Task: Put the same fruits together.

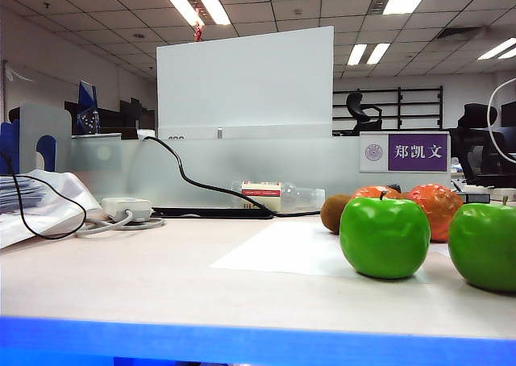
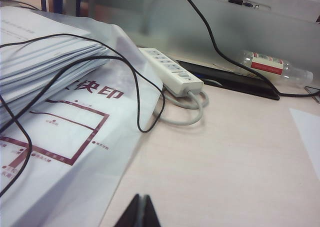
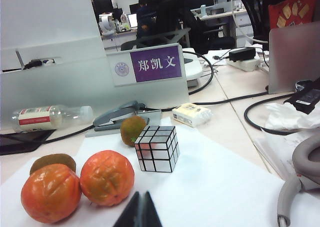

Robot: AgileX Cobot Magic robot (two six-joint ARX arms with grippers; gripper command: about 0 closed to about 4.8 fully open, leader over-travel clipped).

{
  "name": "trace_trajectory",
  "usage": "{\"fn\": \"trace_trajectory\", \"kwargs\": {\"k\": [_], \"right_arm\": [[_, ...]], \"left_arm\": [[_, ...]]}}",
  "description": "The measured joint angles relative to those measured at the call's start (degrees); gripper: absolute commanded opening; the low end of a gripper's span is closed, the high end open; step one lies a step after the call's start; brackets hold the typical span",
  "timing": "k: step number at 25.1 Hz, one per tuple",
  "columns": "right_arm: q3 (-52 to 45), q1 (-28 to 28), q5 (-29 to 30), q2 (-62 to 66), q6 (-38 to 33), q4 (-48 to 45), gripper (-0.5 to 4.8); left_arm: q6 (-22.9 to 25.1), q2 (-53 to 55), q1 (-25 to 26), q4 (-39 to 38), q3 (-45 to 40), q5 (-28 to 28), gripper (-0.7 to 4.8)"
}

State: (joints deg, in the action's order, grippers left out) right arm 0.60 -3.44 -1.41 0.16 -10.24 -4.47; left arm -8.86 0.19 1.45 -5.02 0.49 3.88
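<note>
Fingers on both our left gripper (image 2: 139, 212) and right gripper (image 3: 139, 210) are sitting closed and empty, so we are needing to open the right before reaching the far kiwi (image 3: 133, 130) beside the cube (image 3: 157, 148).

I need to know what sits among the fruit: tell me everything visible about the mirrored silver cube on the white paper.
The mirrored silver cube is a twisty puzzle with faces split into unequal rectangular tiles, shiny and metallic-looking with dark seams. It stands unscrambled and flat on the white paper sheet, one vertical edge toward the right wrist camera. A brown kiwi sits just behind it; whether they touch is unclear. Neither gripper touches it.
</note>
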Motion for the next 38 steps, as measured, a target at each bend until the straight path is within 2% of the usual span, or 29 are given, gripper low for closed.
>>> {"fn": "trace_trajectory", "kwargs": {"k": [10,15,38], "right_arm": [[0.0,0.17,0.35,0.0,0.57,0.15,-0.05],[0.0,0.2,5.62,0.0,4.11,0.15,-0.05],[0.0,0.17,5.55,0.0,5.62,2.93,-0.05]], "left_arm": [[0.0,0.0,0.0,0.0,0.0,0.0,-0.05],[0.0,0.0,0.0,0.0,0.0,0.0,-0.05],[0.0,0.0,0.0,0.0,0.0,0.0,-0.05]]}}
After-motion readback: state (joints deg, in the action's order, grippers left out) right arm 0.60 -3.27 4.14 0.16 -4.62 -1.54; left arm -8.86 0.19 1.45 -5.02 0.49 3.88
